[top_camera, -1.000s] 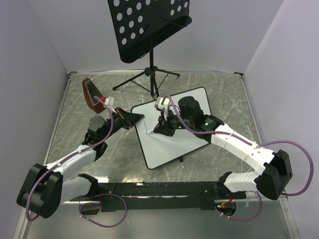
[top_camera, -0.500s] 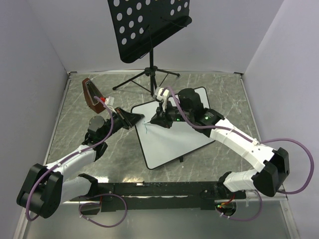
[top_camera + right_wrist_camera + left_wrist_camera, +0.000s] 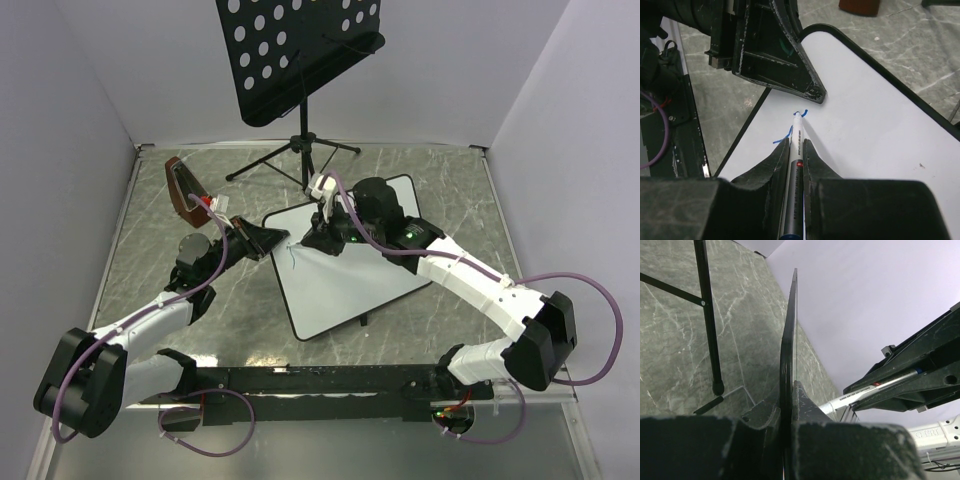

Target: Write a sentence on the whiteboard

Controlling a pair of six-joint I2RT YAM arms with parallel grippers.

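We see the whiteboard (image 3: 345, 285) tilted up above mid-worktop (image 3: 150, 210), its left corner clamped between our left fingers (image 3: 760, 415); our right fingers (image 3: 767, 167) are clamped on a marker (image 3: 795, 145), its tip on the board beside two short blue strokes (image 3: 783, 136).

reaches from lower left with the left arm (image 3: 150, 315), left gripper (image 3: 270, 238) clamped on the whiteboard (image 3: 350, 290) edge at centre; bends in from lower right with the right arm (image 3: 470, 285), right gripper (image 3: 796, 145) pinching a marker (image 3: 798, 127).
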